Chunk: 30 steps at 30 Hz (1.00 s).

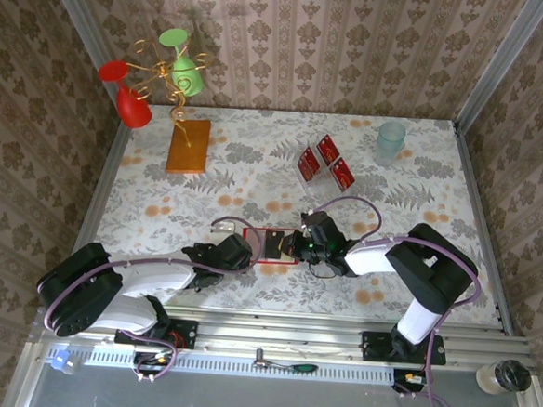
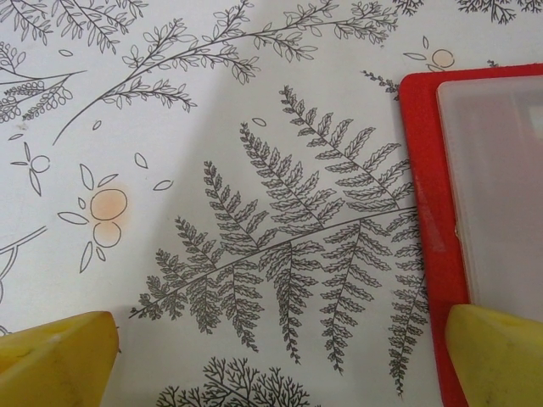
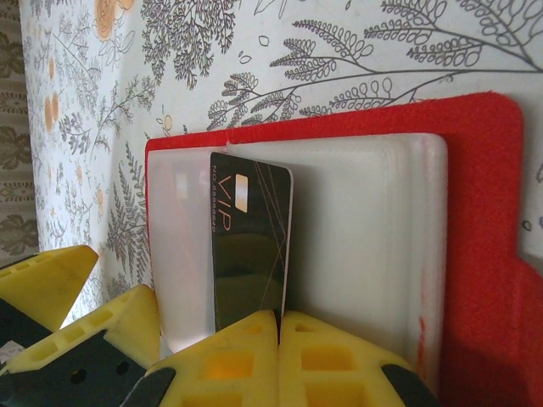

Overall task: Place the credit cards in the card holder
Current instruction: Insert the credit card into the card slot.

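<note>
The card holder [image 1: 262,235] lay open and flat near the middle of the worktop [image 1: 420,205], towards its near edge, with both arms reaching in on it from either side. From the right, the right gripper [image 1: 298,246] had its yellow jaws pressed tight together on the bottom edge of a dark card [image 3: 250,246], holding it nearly flat over the holder's clear pocket [image 3: 356,229]. On that card I could read "VIP" in gold letters beside a small gold chip, with fine gold lines running across the face. A line of small print next to the letters was too fine to make out. The red of the holder [image 3: 475,212] showed as a border around the cloudy plastic. From the left, the left gripper [image 2: 276,365] sat with its jaws wide apart. One fingertip [image 2: 496,356] lay over the red edge of the holder [image 2: 428,212], and the other was out on the fern-printed cloth, well clear of it. I could not tell if that fingertip was pressing down. Three red credit cards [image 1: 327,150] sat close together towards the far edge, right of the middle, their pale markings too small to read. An orange-brown slab [image 1: 189,146] lay near the far left corner beside a wire ornament [image 1: 159,75] with red and green cups, and a pale green cup [image 1: 391,140] stood near the far right corner.
</note>
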Motion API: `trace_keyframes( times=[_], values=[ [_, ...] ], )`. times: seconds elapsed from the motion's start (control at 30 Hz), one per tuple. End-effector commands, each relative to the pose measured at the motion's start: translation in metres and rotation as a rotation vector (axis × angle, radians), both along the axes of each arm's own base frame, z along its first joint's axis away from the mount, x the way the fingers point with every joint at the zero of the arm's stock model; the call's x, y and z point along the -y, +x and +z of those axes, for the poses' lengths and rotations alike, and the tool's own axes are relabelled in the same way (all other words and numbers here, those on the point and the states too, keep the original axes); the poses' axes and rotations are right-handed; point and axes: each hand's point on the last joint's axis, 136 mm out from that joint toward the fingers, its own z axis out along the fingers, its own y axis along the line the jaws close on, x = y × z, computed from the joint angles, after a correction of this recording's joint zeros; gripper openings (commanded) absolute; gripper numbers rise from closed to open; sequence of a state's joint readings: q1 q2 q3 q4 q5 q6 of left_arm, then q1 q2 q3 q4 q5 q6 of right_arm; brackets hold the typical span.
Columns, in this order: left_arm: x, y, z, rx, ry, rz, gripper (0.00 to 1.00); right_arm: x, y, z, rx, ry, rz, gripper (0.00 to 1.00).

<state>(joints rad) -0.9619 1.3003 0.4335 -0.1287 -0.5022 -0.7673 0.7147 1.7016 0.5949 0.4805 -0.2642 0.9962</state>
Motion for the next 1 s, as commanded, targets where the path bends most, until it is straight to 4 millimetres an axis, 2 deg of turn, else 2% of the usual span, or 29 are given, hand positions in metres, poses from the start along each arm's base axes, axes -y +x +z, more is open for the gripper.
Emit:
trace_keyframes(
  times=[0.0,0.37,0.87,0.9,0.97],
  values=[
    [-0.004,0.0,0.005,0.016,0.008,0.015,1.0,0.007,-0.016,-0.012,-0.057,-0.071,0.042,0.0],
    [-0.003,0.0,0.006,0.02,0.005,0.017,1.0,0.007,-0.019,-0.017,-0.082,-0.095,0.07,0.0],
    [-0.003,0.001,0.005,0.021,0.003,0.014,1.0,-0.016,-0.016,-0.023,-0.131,-0.079,0.137,0.0],
    [-0.002,0.001,0.005,0.021,0.003,0.013,1.0,-0.016,-0.017,-0.023,-0.137,-0.088,0.147,0.02],
    [-0.003,0.0,0.005,0.021,0.002,0.014,1.0,-0.013,-0.017,-0.018,-0.126,-0.112,0.158,0.22]
  ],
)
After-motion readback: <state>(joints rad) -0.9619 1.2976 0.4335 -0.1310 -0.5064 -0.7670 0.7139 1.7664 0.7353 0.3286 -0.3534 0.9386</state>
